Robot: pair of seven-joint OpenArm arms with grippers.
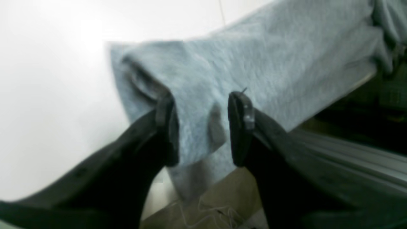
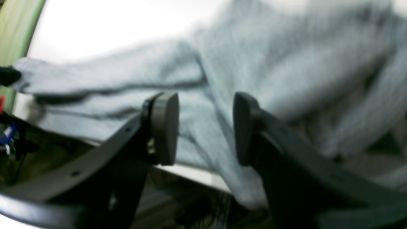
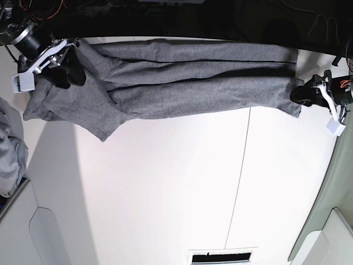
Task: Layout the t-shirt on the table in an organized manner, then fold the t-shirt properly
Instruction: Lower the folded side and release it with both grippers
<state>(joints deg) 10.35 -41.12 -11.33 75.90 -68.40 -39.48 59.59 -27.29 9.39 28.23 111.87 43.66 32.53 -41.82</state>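
The heather-grey t-shirt (image 3: 187,83) lies stretched in long folds along the far edge of the white table (image 3: 165,193), one end spreading wider at the left. My left gripper (image 3: 302,94) is at the shirt's right end. In the left wrist view it (image 1: 202,101) is open, with shirt cloth (image 1: 270,57) seen between the jaws and hanging over the table edge. My right gripper (image 3: 69,72) is over the shirt's left end. In the right wrist view it (image 2: 205,98) is open above wrinkled cloth (image 2: 286,63) at the table edge.
A paler grey bundle of cloth (image 3: 8,149) sits at the table's left edge above a white bin (image 3: 22,226). A thin dark seam (image 3: 238,182) runs down the table. Dark space with cables lies beyond the far edge.
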